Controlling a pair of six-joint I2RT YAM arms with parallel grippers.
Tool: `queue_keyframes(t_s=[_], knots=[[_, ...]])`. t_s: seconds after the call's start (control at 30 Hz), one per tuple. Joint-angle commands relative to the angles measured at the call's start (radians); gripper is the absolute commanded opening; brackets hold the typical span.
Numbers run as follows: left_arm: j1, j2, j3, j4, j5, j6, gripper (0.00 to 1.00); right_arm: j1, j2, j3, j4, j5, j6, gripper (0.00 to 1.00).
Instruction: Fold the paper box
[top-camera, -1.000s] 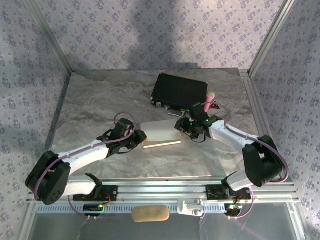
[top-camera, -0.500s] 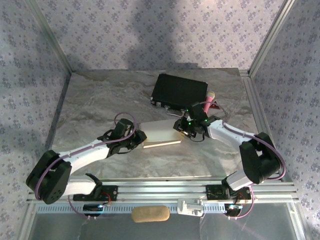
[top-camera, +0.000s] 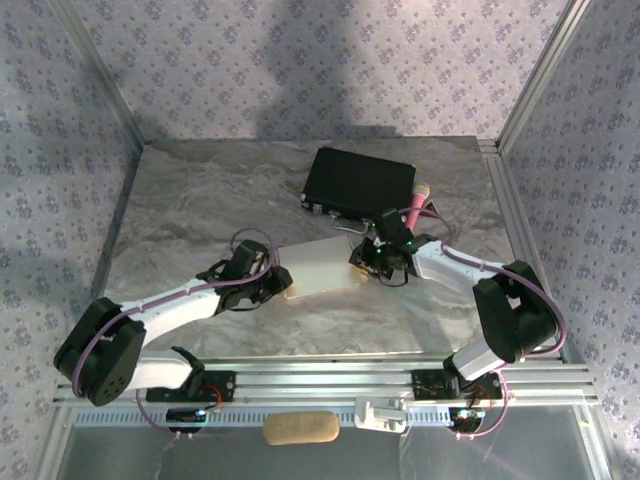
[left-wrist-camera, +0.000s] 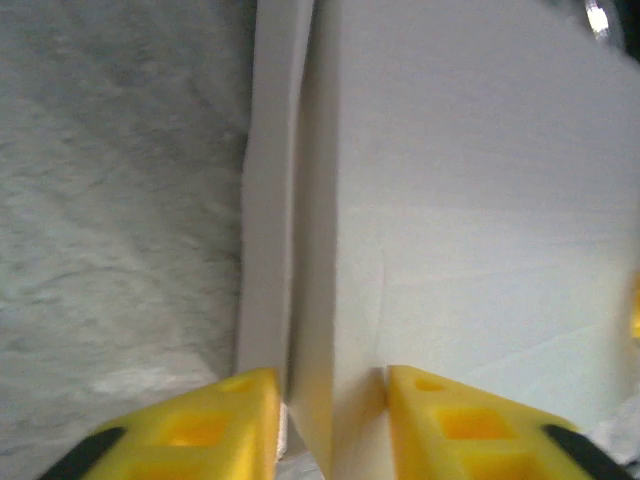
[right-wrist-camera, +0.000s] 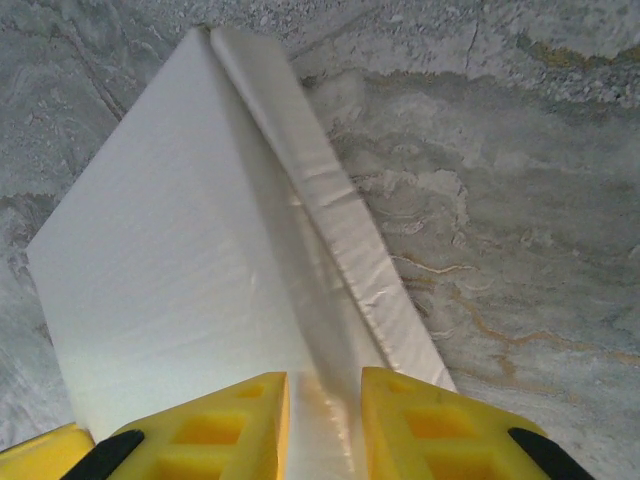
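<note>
The marbled tabletop (top-camera: 180, 200) carries a black hard case (top-camera: 358, 183) toward its far edge, right of centre. Nearer, about mid-table and just short of the case's near edge, lies the paper box (top-camera: 318, 265). It is a pale cream, shallow rectangle that looks largely formed, with one long side lifted slightly. The two arms reach in from the near edge and meet it from opposite ends. The left gripper (top-camera: 283, 284) is at the box's left end, and in its wrist view the yellow fingers (left-wrist-camera: 240, 415) are open on either side of an upright cardboard wall of the box (left-wrist-camera: 450, 200). The right gripper (top-camera: 362, 262) is at the right end, its fingers (right-wrist-camera: 420, 425) pinched on a narrow folded ridge along the edge of the broad panel (right-wrist-camera: 180, 260). A small pink-handled item (top-camera: 414, 203) lies beside the case's right near corner; I cannot tell what it is. The box is probably very light and thin. It should be stiff along its creases but easily dented or buckled across a flat panel, and smooth enough to slide on the marble unless both ends are held. The safest holds seem to be the doubled walls and fold lines near a corner, using light pressure and keeping off the open middle of a panel.
</note>
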Motion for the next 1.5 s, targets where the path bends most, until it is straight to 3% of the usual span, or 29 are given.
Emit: queue_keyframes(t_s=[0.0, 0.2, 0.57, 0.8, 1.03, 1.23, 1.47], knots=[[-0.002, -0.018, 0.048, -0.143, -0.038, 0.058, 0.44, 0.006, -0.014, 0.006, -0.039, 0.023, -0.014, 0.26], [-0.001, -0.063, 0.078, -0.241, -0.084, 0.111, 0.55, 0.007, -0.025, 0.007, -0.056, 0.037, -0.025, 0.26], [0.016, -0.056, 0.106, -0.238, -0.087, 0.157, 0.55, 0.008, -0.106, -0.019, -0.096, 0.112, -0.017, 0.29], [0.023, 0.008, 0.065, -0.151, -0.054, 0.157, 0.43, 0.013, -0.225, -0.096, -0.092, 0.161, 0.009, 0.32], [0.025, 0.039, 0.02, -0.079, -0.044, 0.148, 0.28, 0.079, -0.297, -0.172, -0.021, 0.15, 0.05, 0.39], [0.025, 0.045, -0.009, -0.06, -0.043, 0.144, 0.26, 0.118, -0.305, -0.233, 0.071, 0.115, 0.106, 0.42], [0.029, 0.033, -0.03, -0.048, -0.044, 0.14, 0.15, 0.181, -0.315, -0.298, 0.197, 0.132, 0.169, 0.44]])
